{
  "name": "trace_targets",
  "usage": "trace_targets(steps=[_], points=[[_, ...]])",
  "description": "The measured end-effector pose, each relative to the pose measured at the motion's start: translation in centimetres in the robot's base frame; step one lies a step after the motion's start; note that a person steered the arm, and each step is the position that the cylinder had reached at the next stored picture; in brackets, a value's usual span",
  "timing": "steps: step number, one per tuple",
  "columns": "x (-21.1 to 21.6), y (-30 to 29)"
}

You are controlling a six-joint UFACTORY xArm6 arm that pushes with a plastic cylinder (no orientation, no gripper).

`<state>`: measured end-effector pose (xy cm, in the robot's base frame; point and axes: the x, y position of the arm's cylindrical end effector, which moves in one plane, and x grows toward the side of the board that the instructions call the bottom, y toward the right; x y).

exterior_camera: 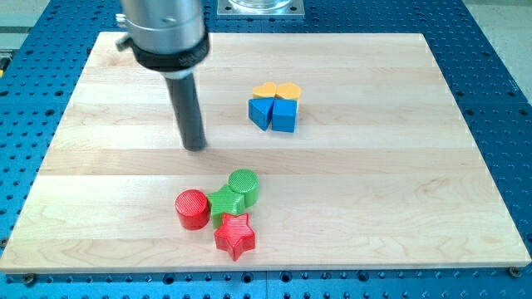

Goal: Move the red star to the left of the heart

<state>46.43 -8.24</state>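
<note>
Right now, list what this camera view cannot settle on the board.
- Arm above the rod: cut off by the view's top edge; my tip shows, above the lower cluster.
- Green star: partly hidden by the green cylinder and red star.
- Yellow blocks: lower parts hidden behind the blue blocks.

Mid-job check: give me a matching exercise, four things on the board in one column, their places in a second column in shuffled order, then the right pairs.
Things:
1. red star
2. yellow heart
3. red cylinder
4. my tip

Places:
A. touching the top of the left blue block
B. at the view's left end of the lower cluster
C. on bare board, above the lower cluster, touching no block
D. nearest the view's bottom, just below the green star

Pairs: 1-D, 2-A, 3-B, 4-C
</note>
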Motion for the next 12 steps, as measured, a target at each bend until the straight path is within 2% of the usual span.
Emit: trace_targets(steps=[2, 3, 4, 6, 7, 9, 10, 12], points=[[5.6, 12.0], [13.3, 10.9], [15.4, 8.4], [14.5, -4.1], [12.8, -3.8], [14.2, -4.0], [14.7, -0.2], [13.8, -2.1]])
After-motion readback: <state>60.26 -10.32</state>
